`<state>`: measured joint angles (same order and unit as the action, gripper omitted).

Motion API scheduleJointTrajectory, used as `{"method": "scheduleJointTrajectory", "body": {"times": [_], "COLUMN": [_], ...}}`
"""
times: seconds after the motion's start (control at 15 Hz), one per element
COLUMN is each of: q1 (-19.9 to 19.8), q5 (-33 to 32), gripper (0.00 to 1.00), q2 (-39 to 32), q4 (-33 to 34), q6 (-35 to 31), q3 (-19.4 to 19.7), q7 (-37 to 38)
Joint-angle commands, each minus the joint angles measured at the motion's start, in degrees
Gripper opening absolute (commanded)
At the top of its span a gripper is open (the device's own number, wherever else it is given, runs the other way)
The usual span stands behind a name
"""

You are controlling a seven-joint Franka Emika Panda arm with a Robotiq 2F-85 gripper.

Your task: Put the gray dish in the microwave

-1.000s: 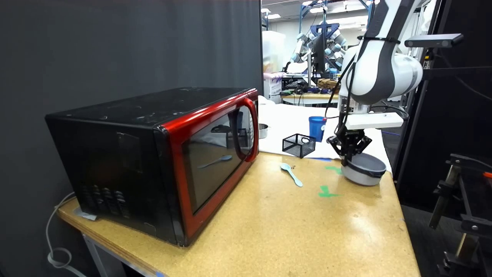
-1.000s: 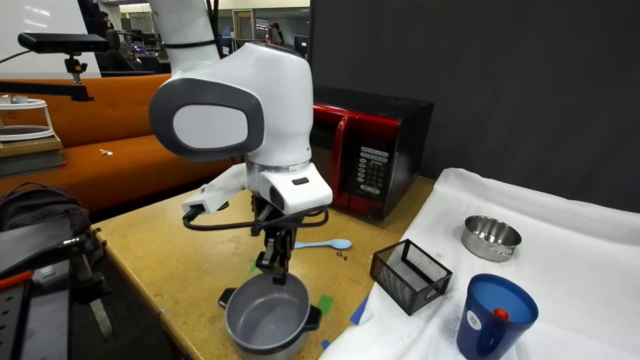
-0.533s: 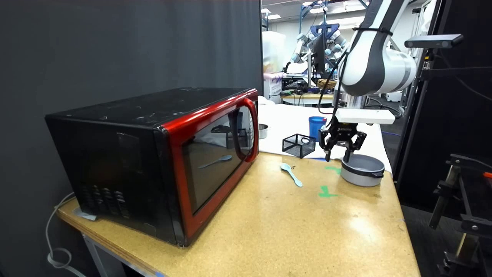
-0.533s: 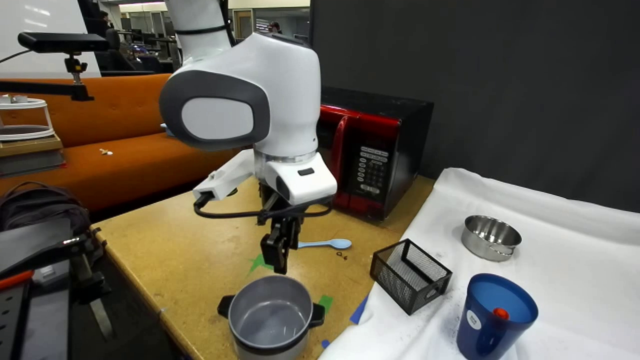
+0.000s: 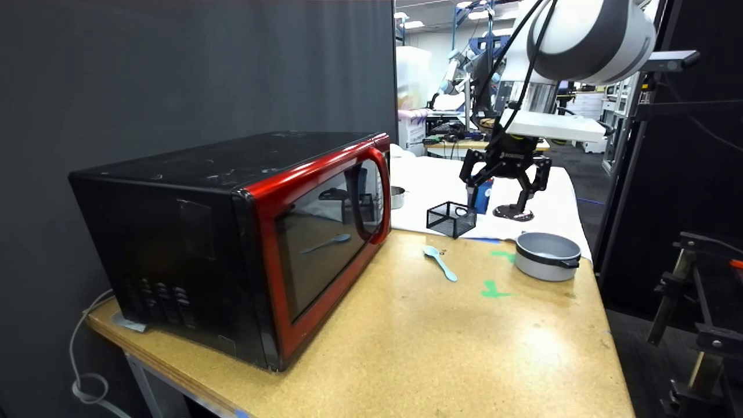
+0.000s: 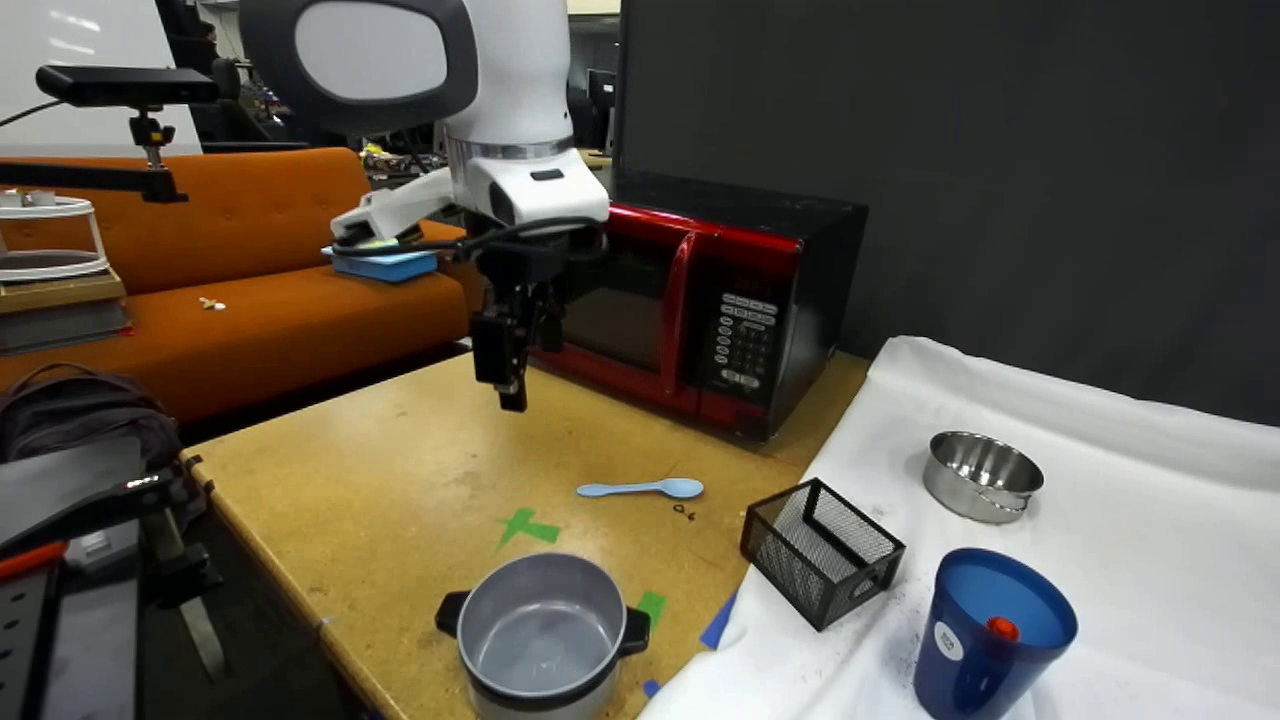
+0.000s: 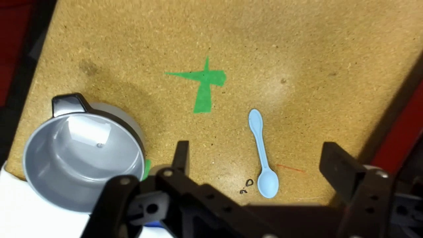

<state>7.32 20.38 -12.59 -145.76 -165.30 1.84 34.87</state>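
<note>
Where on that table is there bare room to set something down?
Roomiest: bare tabletop bordered by the microwave, pale blue spoon and green tape. Tighter: between that spoon and the gray pot. Crowded: the white cloth where mesh basket and blue cup stand close together.

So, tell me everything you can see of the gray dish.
The gray dish is round, with a pale outer wall, a glossy inside and a black band joining two opposite black handles; it may be plastic. It stands upright on the wooden table, near the white cloth and the table's edge. Green tape lies beside it. The jaws are open and clear of it.
</note>
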Motion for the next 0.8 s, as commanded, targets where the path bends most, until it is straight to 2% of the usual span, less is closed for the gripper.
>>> {"method": "scheduleJointTrajectory", "body": {"times": [0.0, 0.2, 0.73], "q1": [-2.39, -3.53, -2.73], "q5": [4.06, 8.81, 15.53], "gripper": [1.0, 1.0, 1.0], "q2": [4.96, 6.89, 5.03], "q4": [0.26, 0.42, 0.36], "q6": [9.53, 12.6, 5.52], "q3": [-0.87, -0.97, -1.8], "q7": [5.07, 9.38, 29.84]}}
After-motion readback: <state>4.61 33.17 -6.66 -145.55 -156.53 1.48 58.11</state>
